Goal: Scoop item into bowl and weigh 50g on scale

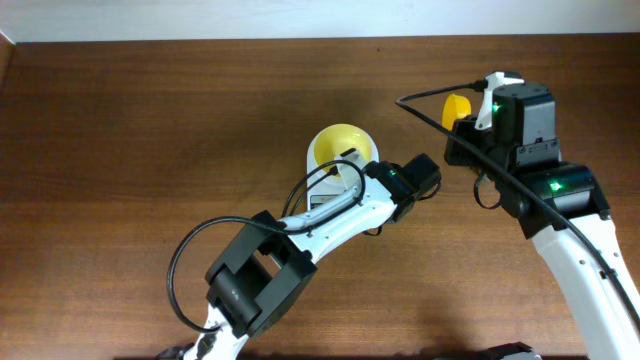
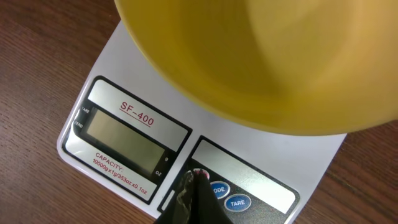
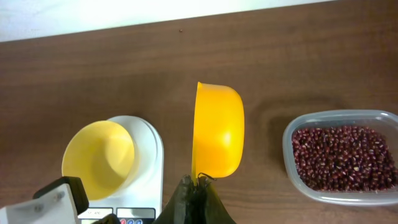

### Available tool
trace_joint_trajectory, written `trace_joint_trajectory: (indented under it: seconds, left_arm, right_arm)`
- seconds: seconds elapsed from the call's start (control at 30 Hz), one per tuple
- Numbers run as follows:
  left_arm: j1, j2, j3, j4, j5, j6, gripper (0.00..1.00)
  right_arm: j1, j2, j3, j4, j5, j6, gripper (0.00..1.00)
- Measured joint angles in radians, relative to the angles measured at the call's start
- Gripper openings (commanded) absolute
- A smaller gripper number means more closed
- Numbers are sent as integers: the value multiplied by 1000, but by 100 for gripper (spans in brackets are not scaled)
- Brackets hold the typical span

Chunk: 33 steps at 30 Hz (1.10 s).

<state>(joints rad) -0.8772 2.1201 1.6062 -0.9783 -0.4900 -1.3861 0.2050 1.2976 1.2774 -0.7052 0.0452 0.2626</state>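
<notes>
My left hand (image 2: 196, 185) is pinched together on nothing, its tip down at the red button (image 2: 198, 172) on the scale's (image 2: 118, 62) front edge. The display (image 2: 124, 140) just beyond is blank (not on yet, I judge). I'd press straight down, lightly, then lift clear without nudging the bowl (image 2: 261, 62) sitting on the scale behind it. Farther off, my right hand (image 3: 198, 190) is clamped on the empty scoop (image 3: 217, 130), and the beans (image 3: 342, 158) wait in their tub (image 3: 339, 198), well apart from the scale.

One yellow bowl (image 3: 98, 158), one white scale (image 2: 124, 137), one yellow scoop (image 3: 217, 130), one clear container (image 3: 336, 197), beans (image 3: 342, 158) perhaps in the hundreds
</notes>
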Motion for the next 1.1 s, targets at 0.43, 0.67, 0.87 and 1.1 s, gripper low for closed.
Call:
trace_joint_trajectory:
  seconds: [0.43,0.67,0.87,1.1]
  left_arm:
    - [0,23,0,0,15,0,0]
    - [0,40,0,3,22,0,0]
    - [0,42,0,14,22,0,0]
    - [0,52,0,19,23,0,0]
  right_arm:
    - [0,0,0,-2,0,0,4]
    - [0,0,0,-2,0,0,4]
    - [0,0,0,-2,0,0,4]
    - [0,0,0,-2,0,0,4]
